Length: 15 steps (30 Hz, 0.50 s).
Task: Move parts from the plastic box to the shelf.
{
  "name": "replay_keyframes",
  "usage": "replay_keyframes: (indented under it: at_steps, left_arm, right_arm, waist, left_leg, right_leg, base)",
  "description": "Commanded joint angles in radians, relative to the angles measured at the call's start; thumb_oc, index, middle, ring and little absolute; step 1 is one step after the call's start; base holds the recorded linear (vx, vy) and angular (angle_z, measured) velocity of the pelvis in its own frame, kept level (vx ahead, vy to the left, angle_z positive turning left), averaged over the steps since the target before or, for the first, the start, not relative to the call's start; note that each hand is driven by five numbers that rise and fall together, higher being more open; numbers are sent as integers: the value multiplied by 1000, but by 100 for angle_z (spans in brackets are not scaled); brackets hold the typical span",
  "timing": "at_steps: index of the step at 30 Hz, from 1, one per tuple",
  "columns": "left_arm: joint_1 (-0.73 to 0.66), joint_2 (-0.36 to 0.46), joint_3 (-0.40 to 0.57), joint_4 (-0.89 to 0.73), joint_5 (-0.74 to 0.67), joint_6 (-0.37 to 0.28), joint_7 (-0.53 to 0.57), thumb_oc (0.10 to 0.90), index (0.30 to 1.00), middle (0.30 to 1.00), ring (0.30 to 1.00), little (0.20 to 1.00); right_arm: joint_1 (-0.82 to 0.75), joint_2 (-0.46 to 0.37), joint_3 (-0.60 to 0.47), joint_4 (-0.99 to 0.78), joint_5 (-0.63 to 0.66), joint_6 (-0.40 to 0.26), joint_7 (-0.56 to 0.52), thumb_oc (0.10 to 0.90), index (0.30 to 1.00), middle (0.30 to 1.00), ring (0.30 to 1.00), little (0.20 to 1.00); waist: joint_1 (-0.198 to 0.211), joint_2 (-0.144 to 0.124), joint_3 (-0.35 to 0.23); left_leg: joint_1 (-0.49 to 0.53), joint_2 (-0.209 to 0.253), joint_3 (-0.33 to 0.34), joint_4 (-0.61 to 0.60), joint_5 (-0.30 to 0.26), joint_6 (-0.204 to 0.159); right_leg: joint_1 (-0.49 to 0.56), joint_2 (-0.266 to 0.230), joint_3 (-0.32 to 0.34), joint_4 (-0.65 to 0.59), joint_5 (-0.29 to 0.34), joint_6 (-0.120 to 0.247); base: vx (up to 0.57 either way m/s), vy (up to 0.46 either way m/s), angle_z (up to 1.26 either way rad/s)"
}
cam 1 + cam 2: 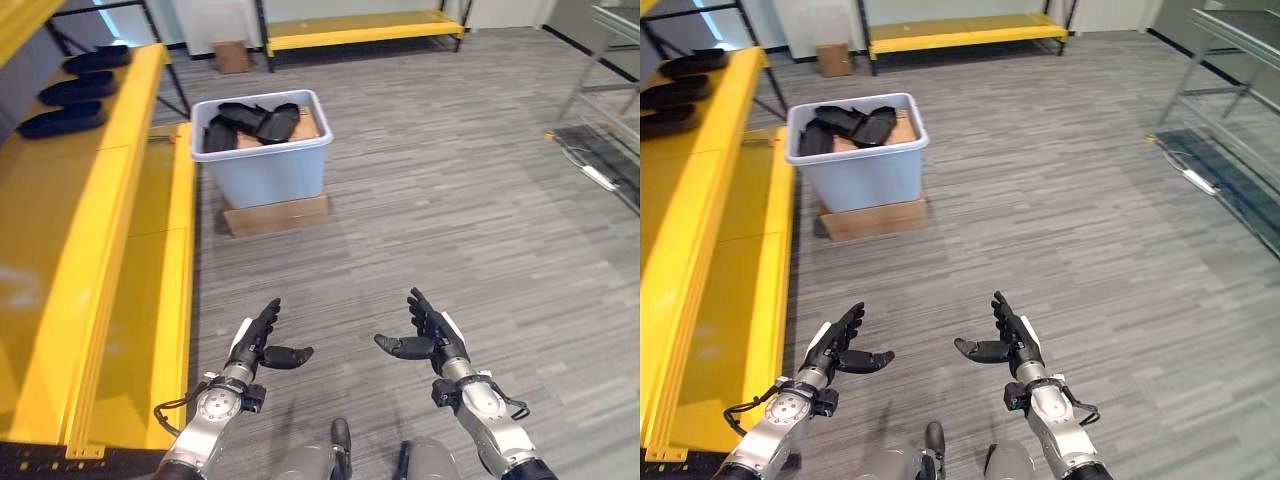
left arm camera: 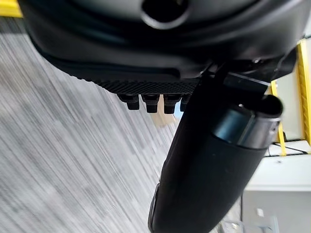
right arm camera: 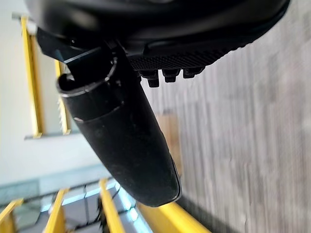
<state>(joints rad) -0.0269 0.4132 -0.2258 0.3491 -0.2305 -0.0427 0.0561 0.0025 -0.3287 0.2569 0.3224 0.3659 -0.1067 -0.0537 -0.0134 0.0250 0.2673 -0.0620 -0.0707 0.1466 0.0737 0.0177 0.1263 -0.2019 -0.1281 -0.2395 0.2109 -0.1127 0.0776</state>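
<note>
Left eye view: three black parts (image 1: 75,88) are seen on the yellow shelf (image 1: 60,250), more remain in the plastic box (image 1: 262,160), and left hand (image 1: 258,343) and right hand (image 1: 428,335) are held spread, empty.

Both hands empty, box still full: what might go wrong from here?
The black parts lie tangled in the box, so one grab may drag out several. The box sits on a cardboard base and might shift. Three parts already crowd the shelf's far end.
</note>
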Motion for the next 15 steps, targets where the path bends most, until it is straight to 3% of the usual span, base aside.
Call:
replay_keyframes:
  at_steps: [1, 2, 6, 7, 10, 12, 15]
  left_arm:
    - [-36, 20, 20, -110, -16, -79, -9, 900, 1000, 1000, 1000, 1000]
    - [-39, 11, -11, -111, -16, -89, -12, 900, 1000, 1000, 1000, 1000]
    - [-24, 5, -24, -123, -7, -97, -33, 900, 1000, 1000, 1000, 1000]
    - [-25, -4, -42, -117, -5, -109, -45, 900, 1000, 1000, 1000, 1000]
    - [-27, -4, -56, -126, -42, -136, -85, 900, 1000, 1000, 1000, 1000]
    - [-22, -7, -67, -134, -43, -155, -88, 900, 1000, 1000, 1000, 1000]
    - [-28, -3, -94, -159, -53, -156, -75, 900, 1000, 1000, 1000, 1000]
  right_arm:
    - [-74, -13, -45, -68, 28, -104, 31, 900, 1000, 1000, 1000, 1000]
    - [-53, -9, -69, -76, 14, -108, 35, 900, 1000, 1000, 1000, 1000]
    - [-32, -13, -84, -81, 8, -112, 30, 900, 1000, 1000, 1000, 1000]
    - [-29, -11, -70, -85, -4, -111, -6, 900, 1000, 1000, 1000, 1000]
    - [-36, -11, -54, -88, -31, -90, -25, 900, 1000, 1000, 1000, 1000]
    - [-37, -17, -41, -88, -31, -85, -35, 900, 1000, 1000, 1000, 1000]
    - [-37, -29, -33, -86, -30, -84, -30, 900, 1000, 1000, 1000, 1000]
  waist:
    - [-33, -7, -29]
    - [-66, -3, -23]
    - [-86, -10, -35]
    - [-103, -19, -46]
    - [-118, -30, -47]
    - [-127, -30, -46]
    - [-137, -24, -46]
  left_leg:
    - [177, -9, -88, -93, -129, -37]
    - [219, -16, -136, -87, -165, -33]
    - [236, -34, -182, -70, -197, -21]
    - [245, -41, -208, -48, -221, -13]
    - [251, -31, -209, -11, -258, -12]
    - [254, -22, -213, -1, -271, -15]
    - [255, 10, -188, 20, -292, -27]
  right_leg:
    - [-29, -1, 29, -137, 196, 36]
    - [-75, 8, 96, -266, 249, 57]
    - [-61, 34, 151, -298, 253, 68]
    - [-48, 39, 223, -269, 286, 70]
    - [-45, 50, 274, -187, 275, 64]
    - [-43, 66, 300, -142, 258, 55]
    - [-51, 70, 281, -69, 203, 27]
  base:
    - [489, -188, 24]
    - [501, -200, 41]
    - [448, -220, 54]
    - [364, -202, 61]
    - [525, -297, 92]
    - [349, -231, 41]
    - [327, -275, 39]
